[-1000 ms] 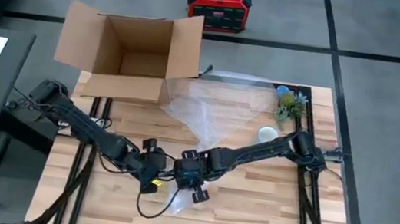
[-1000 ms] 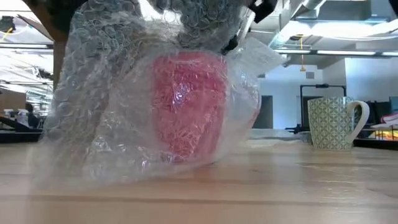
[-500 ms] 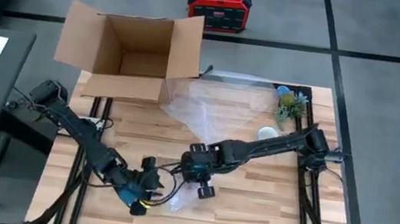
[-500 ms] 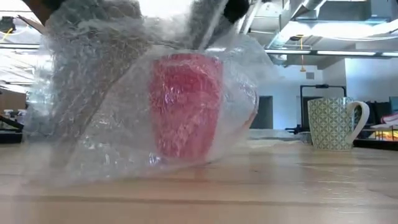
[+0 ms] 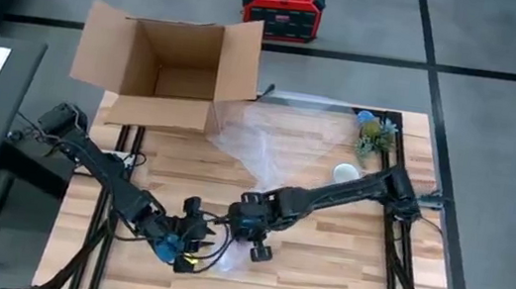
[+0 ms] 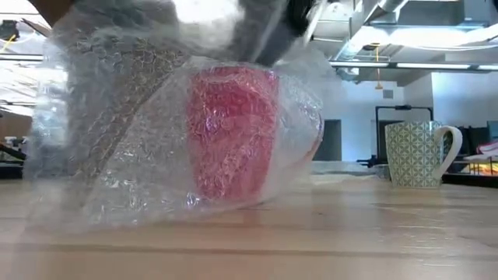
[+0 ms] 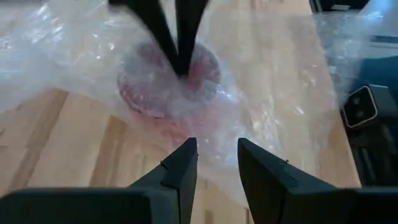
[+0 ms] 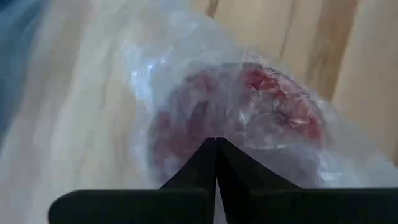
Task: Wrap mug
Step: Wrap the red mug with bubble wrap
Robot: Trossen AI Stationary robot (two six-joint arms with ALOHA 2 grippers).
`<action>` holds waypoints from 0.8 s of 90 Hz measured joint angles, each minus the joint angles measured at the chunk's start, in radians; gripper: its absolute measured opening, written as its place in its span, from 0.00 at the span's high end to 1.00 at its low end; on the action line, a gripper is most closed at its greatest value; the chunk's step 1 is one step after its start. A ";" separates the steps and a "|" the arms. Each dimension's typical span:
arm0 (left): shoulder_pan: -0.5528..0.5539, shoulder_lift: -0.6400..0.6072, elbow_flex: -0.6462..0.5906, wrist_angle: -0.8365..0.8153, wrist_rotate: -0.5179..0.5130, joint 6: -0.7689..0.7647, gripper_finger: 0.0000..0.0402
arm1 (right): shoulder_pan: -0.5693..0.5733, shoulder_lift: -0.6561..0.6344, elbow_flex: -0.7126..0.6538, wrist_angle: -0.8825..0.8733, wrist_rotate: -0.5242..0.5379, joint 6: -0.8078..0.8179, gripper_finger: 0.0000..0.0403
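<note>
Wooden planks are carrying the upright red mug (image 6: 233,132), sitting near the front edge under bubble wrap (image 6: 109,155). Nearest, the left gripper (image 7: 214,155) is hovering just beside it, fingers parted and empty, having moved closer than half a second ago. Beyond, the right gripper (image 8: 216,146) is pinching wrap over the mug's mouth.
</note>
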 joint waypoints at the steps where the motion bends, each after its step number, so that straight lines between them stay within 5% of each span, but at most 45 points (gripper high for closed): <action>1: 0.000 0.000 0.000 0.000 0.001 0.000 0.76 | -0.002 0.007 0.001 0.003 0.000 0.000 1.00; 30: -0.004 0.001 -0.001 0.026 0.100 -0.072 0.76 | -0.050 0.104 0.027 0.014 -0.014 -0.023 1.00; 72: -0.003 0.002 -0.035 0.230 0.136 0.119 0.76 | -0.045 -0.014 0.116 -0.054 0.006 0.001 1.00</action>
